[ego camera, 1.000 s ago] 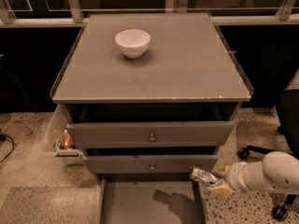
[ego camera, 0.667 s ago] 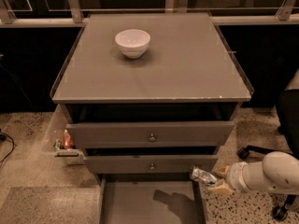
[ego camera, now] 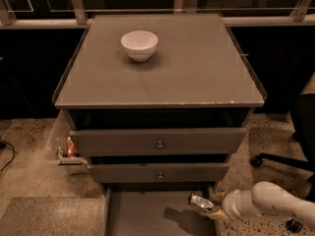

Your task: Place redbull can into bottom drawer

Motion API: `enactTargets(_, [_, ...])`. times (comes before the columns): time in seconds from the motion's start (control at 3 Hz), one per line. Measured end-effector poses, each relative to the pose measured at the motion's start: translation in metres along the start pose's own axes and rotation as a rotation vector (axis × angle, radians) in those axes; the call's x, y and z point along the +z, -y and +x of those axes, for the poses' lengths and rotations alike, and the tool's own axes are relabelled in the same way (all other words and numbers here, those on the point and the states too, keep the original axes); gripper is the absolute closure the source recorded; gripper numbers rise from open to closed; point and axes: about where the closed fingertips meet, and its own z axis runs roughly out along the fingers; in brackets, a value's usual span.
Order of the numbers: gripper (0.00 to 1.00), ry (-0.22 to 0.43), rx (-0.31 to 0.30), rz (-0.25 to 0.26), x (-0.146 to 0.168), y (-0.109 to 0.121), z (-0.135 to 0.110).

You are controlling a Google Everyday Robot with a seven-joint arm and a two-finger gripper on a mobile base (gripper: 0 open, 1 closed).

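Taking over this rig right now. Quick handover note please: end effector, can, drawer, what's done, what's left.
End effector: low at the cabinet's front right, shut on the redbull can.
Can: held over the right side of the bottom drawer, off its floor; its shadow falls on the drawer floor.
Drawer: pulled open, the two knobbed drawers above it.
Done: can grasped and brought to the drawer.
Left: lower the can inside, release, pull the arm out.
White bowl sits on the cabinet top, not part of the job.
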Motion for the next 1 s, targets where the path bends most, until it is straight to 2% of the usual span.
enactTargets(0.33, [1.0,0.016,-0.011,-0.001,0.053,-0.011,0.027])
enactTargets(0.67, [1.0,0.033,0.0,-0.018,0.103,-0.009,0.045])
enactTargets(1.0, [1.0,0.033,0.0,-0.018,0.103,-0.009,0.045])
